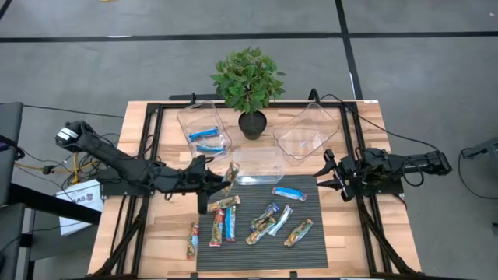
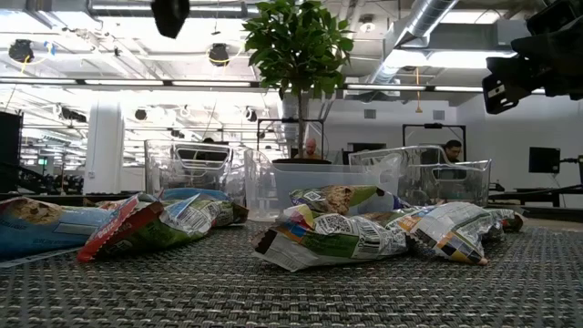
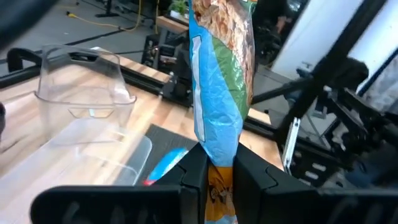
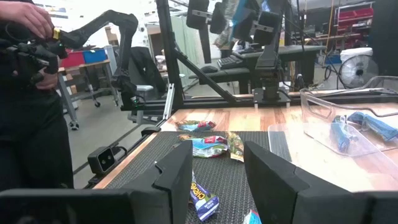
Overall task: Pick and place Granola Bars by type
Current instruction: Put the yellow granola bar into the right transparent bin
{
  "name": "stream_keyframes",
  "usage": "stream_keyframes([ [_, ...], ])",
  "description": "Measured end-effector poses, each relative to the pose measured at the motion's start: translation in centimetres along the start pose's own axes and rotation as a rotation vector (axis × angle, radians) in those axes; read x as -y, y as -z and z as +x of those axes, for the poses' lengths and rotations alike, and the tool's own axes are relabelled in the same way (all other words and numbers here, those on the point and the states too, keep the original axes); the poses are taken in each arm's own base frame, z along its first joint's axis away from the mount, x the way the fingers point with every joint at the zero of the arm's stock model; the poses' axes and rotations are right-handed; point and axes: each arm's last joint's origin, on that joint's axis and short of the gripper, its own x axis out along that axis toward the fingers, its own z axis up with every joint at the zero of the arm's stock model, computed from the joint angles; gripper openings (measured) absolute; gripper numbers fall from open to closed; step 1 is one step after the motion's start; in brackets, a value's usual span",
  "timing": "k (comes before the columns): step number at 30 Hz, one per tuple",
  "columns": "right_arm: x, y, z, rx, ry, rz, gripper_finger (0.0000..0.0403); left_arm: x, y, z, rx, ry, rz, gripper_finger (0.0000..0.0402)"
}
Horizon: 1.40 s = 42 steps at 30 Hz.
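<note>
Left claw [image 3: 216,171] pinching crinkly foil bar [image 3: 221,74], ribbed mat [image 1: 311,233]

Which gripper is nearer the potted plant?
Left. The left gripper, shut on a granola bar, sits just in front of the potted plant; the right gripper waits farther off.

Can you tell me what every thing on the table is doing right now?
left gripper: shut on a granola bar, held up.
right gripper: open, empty.
left tub: holds two blue bars.
middle tub: looks empty.
right tub: tilted, empty.
loose bars: lying on the mat, one on the wood beside it.
</note>
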Motion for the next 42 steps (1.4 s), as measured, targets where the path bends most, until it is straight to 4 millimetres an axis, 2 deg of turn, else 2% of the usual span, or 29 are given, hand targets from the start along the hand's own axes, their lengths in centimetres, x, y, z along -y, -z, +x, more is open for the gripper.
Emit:
stream_keyframes([
  [3,0.0,0.0,0.0,0.0,0.0,0.0,0.0139,-0.7,0.0,1.2,0.007,-0.022,-0.006,0.0041],
  [7,0.0,0.0,0.0,0.0,0.0,0.0,0.0138,-1.5,-1.2,3.7,0.023,-0.082,0.035,0.0041],
  [16,0.0,0.0,0.0,0.0,0.0,0.0,0.0139,-3.6,-5.0,11.4,0.058,-0.17,0.118,0.0041],
  [21,0.0,0.0,0.0,0.0,0.0,0.0,0.0137,-5.0,-6.2,16.0,0.053,-0.215,0.136,0.0041],
  [27,0.0,0.0,0.0,0.0,0.0,0.0,0.0137,-6.6,-7.8,20.1,0.022,-0.24,0.145,0.0041],
  [30,0.0,0.0,0.0,-0.001,0.0,0.0,0.0137,-7.3,-8.4,21.7,-0.013,-0.228,0.204,0.0041],
  [34,0.0,0.0,0.0,-0.001,0.0,0.0,0.0139,-8.2,-9.3,23.0,-0.051,-0.201,0.262,0.0041],
  [42,0.0,0.0,0.0,0.0,0.0,0.0,0.0137,-9.8,-9.4,22.9,-0.137,-0.25,0.415,0.0041],
])
